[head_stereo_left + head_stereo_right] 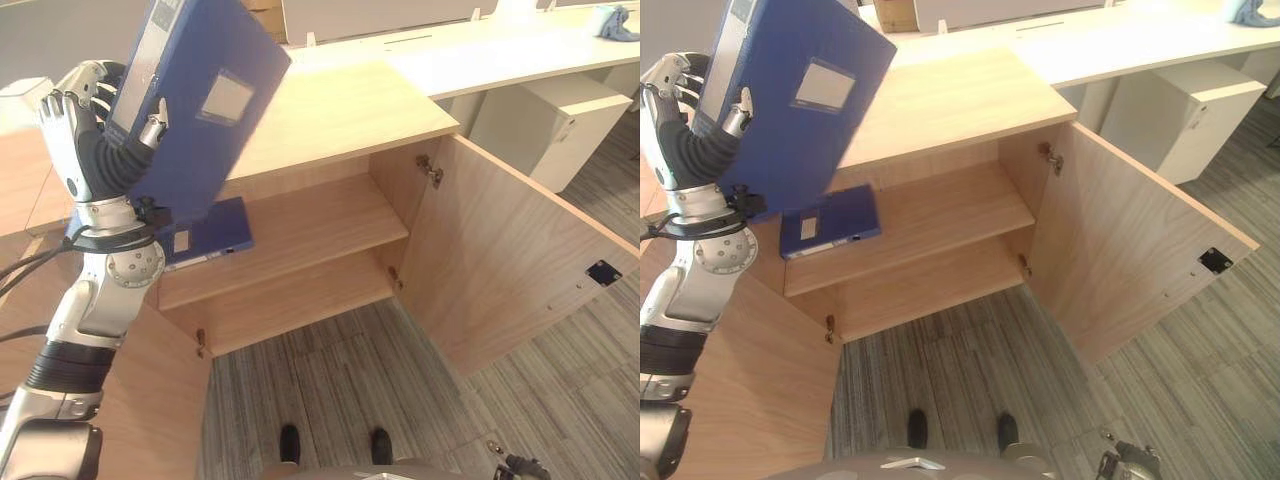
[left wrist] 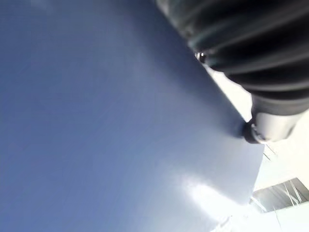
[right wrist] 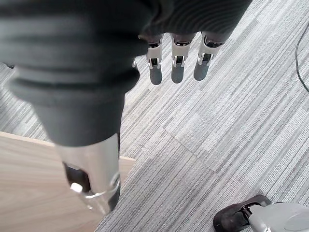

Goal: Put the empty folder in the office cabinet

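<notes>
One blue box-file folder [image 1: 205, 95] is held up in the air, tilted, above the left end of the open office cabinet [image 1: 340, 110]. It is a thick, stiff folder with a pale label on its broad face and a long pale label down its spine. The left hand [image 1: 75, 125] grips it from the spine side: the thumb [image 1: 153, 128] presses on the broad face while the fingers wrap round behind, so the folder stands above and to the right of the wrist. A second blue folder [image 1: 830, 222] lies flat at the left end of the cabinet's upper shelf [image 1: 320, 225], below the held one and apart from it. Both cabinet doors stand open. The right hand [image 3: 176, 60] hangs over the grey carpet [image 3: 231, 121], fingers relaxed and holding nothing.
</notes>
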Controlling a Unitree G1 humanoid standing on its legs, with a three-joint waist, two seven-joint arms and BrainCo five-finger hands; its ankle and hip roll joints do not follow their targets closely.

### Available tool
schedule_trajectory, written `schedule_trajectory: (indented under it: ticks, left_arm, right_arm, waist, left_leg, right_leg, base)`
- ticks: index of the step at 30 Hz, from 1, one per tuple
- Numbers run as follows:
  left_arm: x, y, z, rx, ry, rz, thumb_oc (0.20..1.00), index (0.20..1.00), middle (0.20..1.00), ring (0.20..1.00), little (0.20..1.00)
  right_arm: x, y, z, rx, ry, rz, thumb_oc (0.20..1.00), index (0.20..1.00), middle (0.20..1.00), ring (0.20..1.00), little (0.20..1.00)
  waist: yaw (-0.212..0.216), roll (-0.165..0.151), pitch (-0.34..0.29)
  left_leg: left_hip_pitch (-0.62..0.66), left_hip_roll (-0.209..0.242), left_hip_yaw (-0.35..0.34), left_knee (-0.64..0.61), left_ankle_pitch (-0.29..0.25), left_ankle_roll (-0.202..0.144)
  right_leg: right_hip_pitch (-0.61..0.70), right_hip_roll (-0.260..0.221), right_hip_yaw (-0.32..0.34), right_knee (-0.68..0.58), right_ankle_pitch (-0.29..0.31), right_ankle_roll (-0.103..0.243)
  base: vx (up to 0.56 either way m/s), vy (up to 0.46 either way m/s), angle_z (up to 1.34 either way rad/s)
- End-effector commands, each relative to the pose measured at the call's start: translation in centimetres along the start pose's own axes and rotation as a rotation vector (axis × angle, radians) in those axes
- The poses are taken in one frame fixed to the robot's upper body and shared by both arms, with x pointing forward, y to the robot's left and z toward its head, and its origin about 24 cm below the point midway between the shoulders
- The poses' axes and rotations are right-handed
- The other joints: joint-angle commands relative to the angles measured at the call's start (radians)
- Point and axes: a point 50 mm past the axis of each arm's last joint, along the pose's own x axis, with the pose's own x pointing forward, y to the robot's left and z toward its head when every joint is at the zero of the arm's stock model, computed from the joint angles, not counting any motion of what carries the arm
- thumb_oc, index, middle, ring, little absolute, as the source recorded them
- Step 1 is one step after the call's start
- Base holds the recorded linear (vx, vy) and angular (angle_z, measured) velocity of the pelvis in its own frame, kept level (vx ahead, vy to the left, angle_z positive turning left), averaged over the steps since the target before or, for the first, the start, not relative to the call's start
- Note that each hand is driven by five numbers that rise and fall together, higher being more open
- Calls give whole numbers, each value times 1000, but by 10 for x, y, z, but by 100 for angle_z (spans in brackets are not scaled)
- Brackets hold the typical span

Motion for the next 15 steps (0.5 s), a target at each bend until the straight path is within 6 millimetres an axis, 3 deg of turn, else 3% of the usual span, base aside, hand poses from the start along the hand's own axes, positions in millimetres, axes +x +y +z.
schedule_trajectory:
  ticks: [1, 3, 4, 5, 6, 7, 15]
  left_arm:
    - [20, 26, 18, -207, -56, 183, 200, 200, 200, 200, 200]
    - [18, 21, 23, -376, -29, 196, 200, 200, 200, 200, 200]
    - [18, 22, 23, -377, -28, 196, 200, 200, 200, 200, 200]
    - [14, 17, 27, -508, -7, 198, 200, 200, 200, 200, 200]
    - [14, 18, 27, -510, -6, 197, 200, 200, 200, 200, 200]
    - [9, 14, 28, -649, 32, 195, 200, 200, 200, 200, 200]
    - [-21, -6, 18, -974, 220, 132, 200, 200, 200, 200, 200]
  right_arm:
    - [0, 21, 24, 1, -95, 48, 1000, 1000, 1000, 1000, 1000]
    - [-3, 39, 46, -18, -170, 105, 1000, 1000, 1000, 1000, 1000]
    - [-3, 39, 46, -18, -171, 105, 1000, 1000, 1000, 1000, 1000]
    - [-5, 50, 61, -26, -224, 142, 1000, 1000, 1000, 1000, 1000]
    - [-5, 50, 61, -26, -225, 141, 1000, 1000, 1000, 1000, 1000]
    - [-8, 60, 74, -32, -265, 174, 1000, 1000, 1000, 1000, 1000]
    - [-26, 103, 107, -57, -377, 375, 1000, 1000, 1000, 1000, 1000]
  waist:
    - [-8, -59, -25]
    - [1, -59, -31]
    - [1, -59, -30]
    - [6, -59, -35]
    - [6, -58, -35]
    - [15, -57, -41]
    - [43, -56, -60]
  left_leg:
    - [14, -12, 17, 0, -111, -23]
    - [24, -16, 16, 0, -113, -19]
    - [25, -16, 17, 0, -114, -19]
    - [33, -19, 16, 0, -116, -16]
    - [34, -19, 16, 0, -116, -16]
    - [41, -20, 14, 0, -116, -13]
    - [80, -34, 5, 0, -124, -1]
  right_leg:
    - [79, -100, -28, 7, -156, 113]
    - [88, -101, -30, 12, -160, 111]
    - [89, -101, -30, 12, -160, 111]
    - [96, -103, -31, 15, -164, 110]
    - [97, -104, -31, 15, -164, 110]
    - [102, -105, -35, 21, -168, 109]
    - [140, -115, -40, 30, -179, 104]
  base:
    - [0, 0, 0]
    - [0, 0, 0]
    - [0, 0, 0]
    - [0, 0, 0]
    - [0, 0, 0]
    - [-19, -1, 6]
    - [-1, 6, 6]
